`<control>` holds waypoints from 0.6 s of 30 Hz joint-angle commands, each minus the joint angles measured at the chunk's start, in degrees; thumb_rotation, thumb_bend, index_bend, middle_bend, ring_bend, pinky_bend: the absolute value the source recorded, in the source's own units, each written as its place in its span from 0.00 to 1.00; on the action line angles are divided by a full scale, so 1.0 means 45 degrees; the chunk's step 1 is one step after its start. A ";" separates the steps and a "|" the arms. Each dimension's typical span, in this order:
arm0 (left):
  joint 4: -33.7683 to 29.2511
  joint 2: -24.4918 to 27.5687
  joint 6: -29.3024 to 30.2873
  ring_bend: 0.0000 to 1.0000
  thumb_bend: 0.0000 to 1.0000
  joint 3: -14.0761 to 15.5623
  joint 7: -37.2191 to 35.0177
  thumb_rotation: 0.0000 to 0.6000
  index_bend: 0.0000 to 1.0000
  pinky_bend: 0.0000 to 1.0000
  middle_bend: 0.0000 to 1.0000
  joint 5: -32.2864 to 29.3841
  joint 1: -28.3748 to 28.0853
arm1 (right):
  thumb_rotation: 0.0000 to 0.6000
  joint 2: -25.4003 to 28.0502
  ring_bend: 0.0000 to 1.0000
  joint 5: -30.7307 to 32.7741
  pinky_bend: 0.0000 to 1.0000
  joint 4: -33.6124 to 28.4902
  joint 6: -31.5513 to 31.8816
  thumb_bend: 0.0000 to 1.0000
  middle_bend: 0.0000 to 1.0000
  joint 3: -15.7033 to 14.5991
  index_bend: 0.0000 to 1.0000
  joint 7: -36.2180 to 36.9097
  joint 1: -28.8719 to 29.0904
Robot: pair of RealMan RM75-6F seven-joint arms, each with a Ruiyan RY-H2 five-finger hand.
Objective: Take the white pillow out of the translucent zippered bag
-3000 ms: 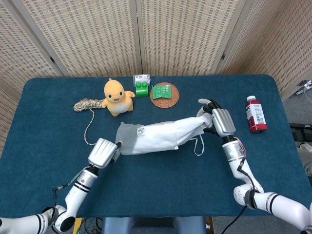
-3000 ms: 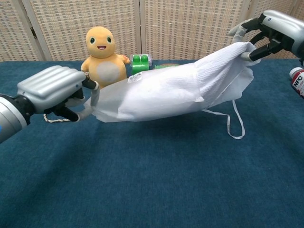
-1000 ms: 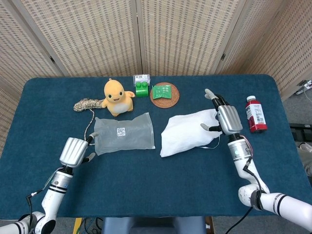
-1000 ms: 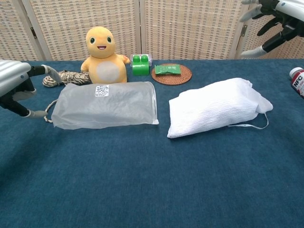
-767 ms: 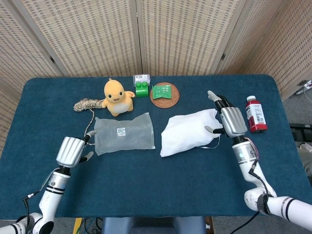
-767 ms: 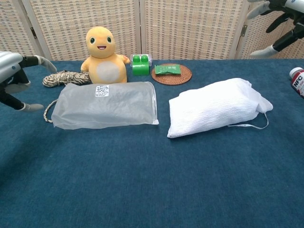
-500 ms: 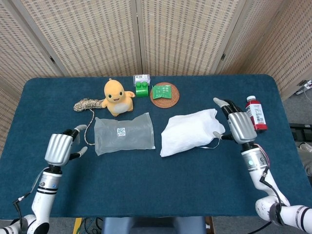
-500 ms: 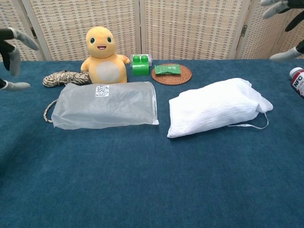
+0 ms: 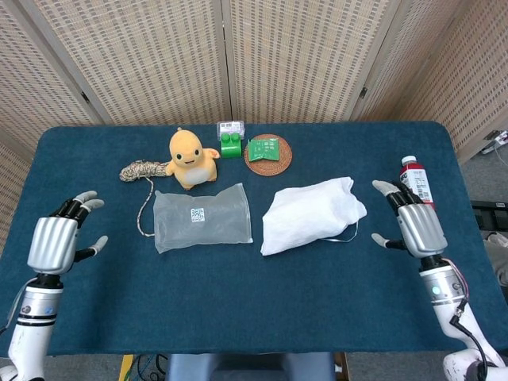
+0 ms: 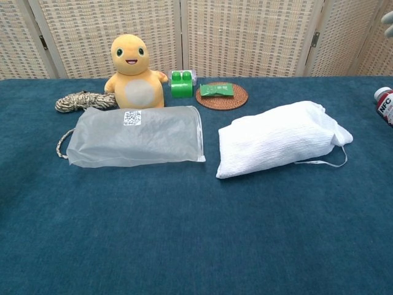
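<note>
bag [image 9: 202,217] left of pillow [image 9: 311,214] (apart), toy [image 9: 191,157] behind bag

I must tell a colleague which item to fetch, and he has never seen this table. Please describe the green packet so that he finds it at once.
Start at the far edge of the blue table, near its middle, just right of the yellow plush toy. There a round woven coaster lies, and the green packet rests flat on it. The green blocks beside it stand directly on the table; only the packet sits on the coaster.
</note>
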 commanded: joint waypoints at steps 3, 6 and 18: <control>-0.0510 0.0886 0.0003 0.26 0.21 0.0576 -0.0669 1.00 0.29 0.52 0.22 0.0321 0.0603 | 1.00 0.0219 0.08 -0.0334 0.28 -0.0010 0.0394 0.00 0.18 -0.0394 0.15 0.0046 -0.0508; -0.0548 0.1134 0.0046 0.26 0.21 0.0889 -0.0943 1.00 0.29 0.52 0.22 0.0519 0.0883 | 1.00 0.0413 0.08 -0.0440 0.28 -0.0115 0.0606 0.00 0.18 -0.0596 0.15 0.0044 -0.0832; -0.0199 0.1357 -0.0179 0.25 0.21 0.1256 -0.1453 1.00 0.29 0.52 0.22 0.0990 0.1111 | 1.00 0.0643 0.08 -0.0562 0.28 -0.0071 0.1114 0.00 0.18 -0.0837 0.15 0.0515 -0.1661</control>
